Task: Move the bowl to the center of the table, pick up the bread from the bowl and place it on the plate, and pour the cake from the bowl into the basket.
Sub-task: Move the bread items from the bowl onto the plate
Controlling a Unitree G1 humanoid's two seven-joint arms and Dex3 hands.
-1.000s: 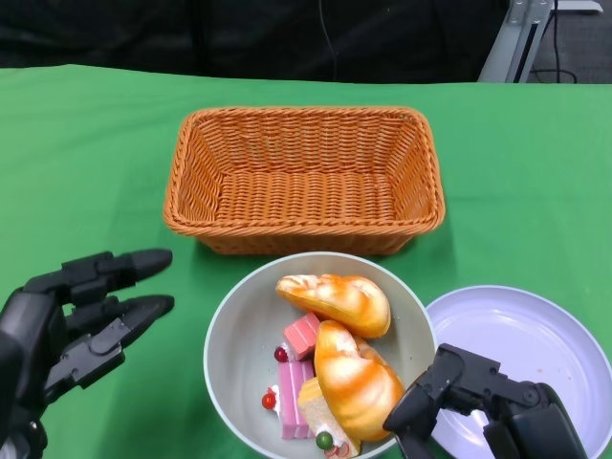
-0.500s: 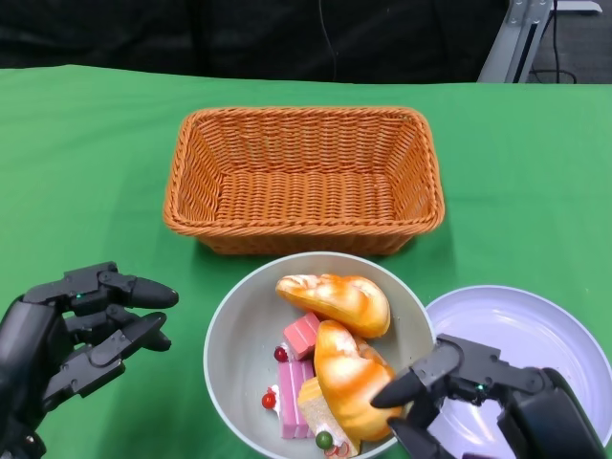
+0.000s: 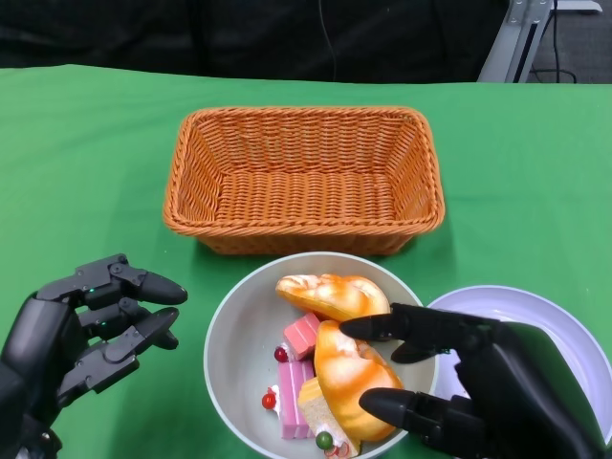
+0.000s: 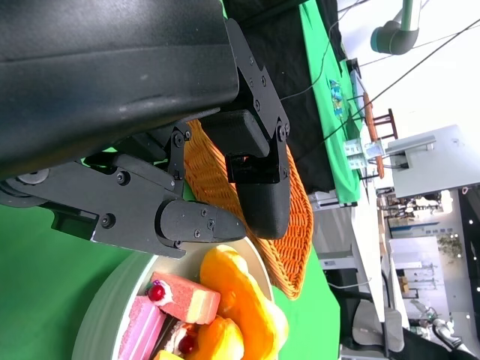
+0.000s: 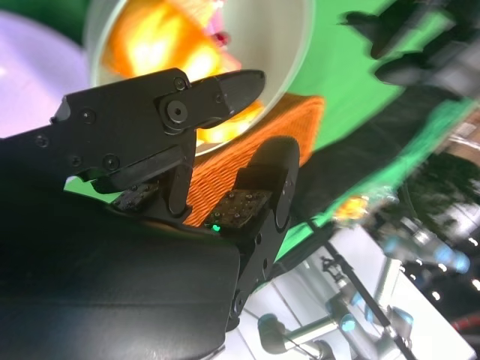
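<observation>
1. Black fingers of the right hand [image 3: 478, 382], lower right of the head view, are spread wide apart around the nearer bread roll [image 3: 356, 382]: one finger reaches over the roll's upper side, another lies at its lower right edge. Whether they press on the roll I cannot tell; nothing is lifted.
2. Left hand [image 3: 81, 330], lower left of the frame: fingers close together and slightly bent, pointing right toward the bowl [image 3: 229, 335], holding nothing, clear of the rim.
3. Bowl: grey, lower centre of the frame, just below the basket [image 3: 304, 177]. Contents: two glazed orange bread rolls, the second roll [image 3: 335, 296] lying in the upper part of the bowl; pink cake slices [image 3: 296, 368] with small red and green decorations to the left of the rolls.
4. Plate [image 3: 545, 335]: pale lilac, lower right, just beside the bowl, partly covered by the right hand.
5. Basket: orange wicker, rectangular, upper centre of the frame.
6. Green tablecloth [image 3: 86, 163] covers the table.
7. Left wrist view: the bowl with cake and bread beyond the fingers, basket behind.
</observation>
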